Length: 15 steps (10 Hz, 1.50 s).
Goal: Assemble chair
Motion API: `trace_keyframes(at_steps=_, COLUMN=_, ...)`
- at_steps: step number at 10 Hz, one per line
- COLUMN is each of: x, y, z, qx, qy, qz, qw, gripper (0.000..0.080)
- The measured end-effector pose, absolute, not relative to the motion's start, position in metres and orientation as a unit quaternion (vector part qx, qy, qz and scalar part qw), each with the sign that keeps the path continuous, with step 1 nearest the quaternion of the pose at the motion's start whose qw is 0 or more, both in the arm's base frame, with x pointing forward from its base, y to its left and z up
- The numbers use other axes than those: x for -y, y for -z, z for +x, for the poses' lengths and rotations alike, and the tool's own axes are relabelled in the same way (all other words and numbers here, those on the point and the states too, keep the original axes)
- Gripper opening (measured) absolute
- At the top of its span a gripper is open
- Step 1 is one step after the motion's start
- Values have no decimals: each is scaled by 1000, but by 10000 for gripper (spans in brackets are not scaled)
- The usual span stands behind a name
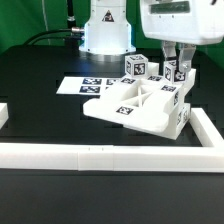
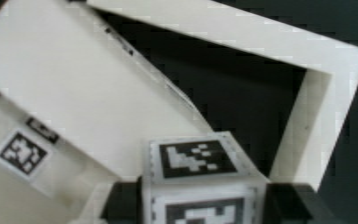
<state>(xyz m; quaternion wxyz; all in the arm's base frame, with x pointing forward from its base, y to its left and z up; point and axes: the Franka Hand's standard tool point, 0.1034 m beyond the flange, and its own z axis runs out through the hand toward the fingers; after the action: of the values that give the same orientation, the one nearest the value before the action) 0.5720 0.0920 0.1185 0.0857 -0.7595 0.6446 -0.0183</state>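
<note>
A: What lies around the hand (image 1: 179, 66) right now?

B: Below it and a little toward the exterior view's left sits the half-built chair (image 1: 135, 108), a chunky white wedge of panels with tags on its faces, resting on the black table (image 1: 40, 110). Beyond the chair, flat on the table, is the marker board (image 1: 82, 87). A long white border rail (image 1: 110, 155) runs along the near edge, well below the hand, and turns up along the exterior view's right side, close to the chair's corner.

A: Anything crowding it?

B: A tagged white block (image 1: 135, 67) stands up just beside the hand, on the exterior view's left. The chair's upper corner sits directly under the fingers.

A: And the hand itself?

B: It hangs over the chair's far right corner, fingers pointing down. A small tagged white piece (image 2: 201, 175) sits between the dark fingers (image 2: 297, 203) in the wrist view, with the chair's angled panels (image 2: 87, 90) beyond it. The fingers look closed against that piece, though the contact is partly cut off at the frame edge.
</note>
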Motion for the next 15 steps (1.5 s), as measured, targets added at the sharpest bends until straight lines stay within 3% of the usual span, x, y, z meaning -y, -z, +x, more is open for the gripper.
trace_keyframes(at_steps=3, x=-94, y=-118, z=571, qx=-727, qy=7, qz=-681, qw=87, gripper=284)
trace_keyframes(at_steps=4, x=-94, y=-118, z=571, qx=-739, qy=5, qz=-668, qw=87, gripper=366)
trace_keyframes(at_steps=5, x=-94, y=-117, z=571, qx=-734, qy=6, qz=-674, qw=86, gripper=366)
trace_keyframes(at_steps=7, x=-98, y=-119, z=570, qx=-711, qy=-5, qz=-699, qw=80, gripper=617)
trace_keyframes(at_steps=8, x=-102, y=-120, z=569, qx=-679, qy=-8, qz=-730, qw=71, gripper=640)
trace_keyframes(at_steps=12, x=-105, y=-122, z=570, qx=-553, qy=-3, qz=-830, qw=70, gripper=649)
trace_keyframes(at_steps=15, x=-105, y=-124, z=572, qx=-399, qy=5, qz=-916, qw=44, gripper=649)
